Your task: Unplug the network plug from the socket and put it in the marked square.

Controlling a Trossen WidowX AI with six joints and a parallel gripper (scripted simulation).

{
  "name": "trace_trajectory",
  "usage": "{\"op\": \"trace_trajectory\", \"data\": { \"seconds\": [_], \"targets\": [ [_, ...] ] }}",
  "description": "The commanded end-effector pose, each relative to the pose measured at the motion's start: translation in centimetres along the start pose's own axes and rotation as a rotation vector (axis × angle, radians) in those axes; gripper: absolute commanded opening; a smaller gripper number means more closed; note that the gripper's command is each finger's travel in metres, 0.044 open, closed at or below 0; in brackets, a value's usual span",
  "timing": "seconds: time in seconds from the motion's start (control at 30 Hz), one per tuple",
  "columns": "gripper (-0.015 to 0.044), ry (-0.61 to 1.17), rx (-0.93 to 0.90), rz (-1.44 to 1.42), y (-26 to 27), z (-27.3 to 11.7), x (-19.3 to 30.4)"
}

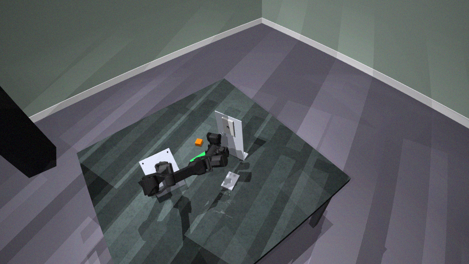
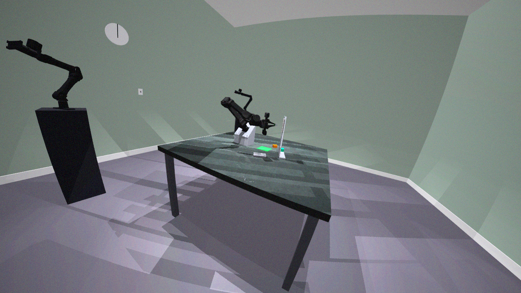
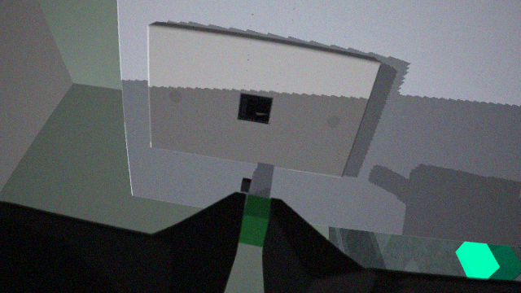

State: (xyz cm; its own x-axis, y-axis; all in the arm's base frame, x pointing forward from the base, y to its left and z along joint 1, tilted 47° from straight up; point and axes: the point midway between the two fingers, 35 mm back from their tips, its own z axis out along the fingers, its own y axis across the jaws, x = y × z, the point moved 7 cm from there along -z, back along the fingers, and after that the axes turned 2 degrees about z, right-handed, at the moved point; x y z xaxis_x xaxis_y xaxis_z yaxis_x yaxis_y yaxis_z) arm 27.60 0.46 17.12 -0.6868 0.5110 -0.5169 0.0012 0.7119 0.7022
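Note:
My gripper [image 2: 274, 125] [image 3: 256, 207] is shut on the network plug [image 3: 261, 181], gripping its green rear part, with the pale head sticking out ahead of the fingertips. The plug is out of the socket [image 1: 227, 127] [image 3: 255, 107], whose dark square opening shows empty in the wrist view, beyond and above the plug in that picture. The white panel [image 1: 238, 138] [image 2: 283, 132] [image 3: 448, 49] stands upright. The gripper is above the table, on the robot's side of the panel. The green marked square [image 1: 198, 156] [image 2: 263, 148] lies on the table, partly hidden by the arm in the top view.
An orange block [image 1: 198, 142] [image 2: 274, 146] lies near the green square. A flat white box [image 1: 230, 180] [image 2: 259, 154] lies on its other side. A teal block [image 2: 282, 149] [image 3: 477, 260] is behind the panel. A second arm [image 2: 67, 85] stands on a dark pedestal [image 2: 69, 153] away from the table.

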Motion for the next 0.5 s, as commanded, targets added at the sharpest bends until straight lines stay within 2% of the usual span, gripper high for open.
{"op": "trace_trajectory", "data": {
  "seconds": [0.0, 0.47],
  "targets": [
    [0.0000, -0.004, -0.007, -0.009, 0.19, -0.38, 0.07],
    [0.0000, -0.003, -0.007, -0.009, 0.17, -1.04, 0.38]
  ]
}}
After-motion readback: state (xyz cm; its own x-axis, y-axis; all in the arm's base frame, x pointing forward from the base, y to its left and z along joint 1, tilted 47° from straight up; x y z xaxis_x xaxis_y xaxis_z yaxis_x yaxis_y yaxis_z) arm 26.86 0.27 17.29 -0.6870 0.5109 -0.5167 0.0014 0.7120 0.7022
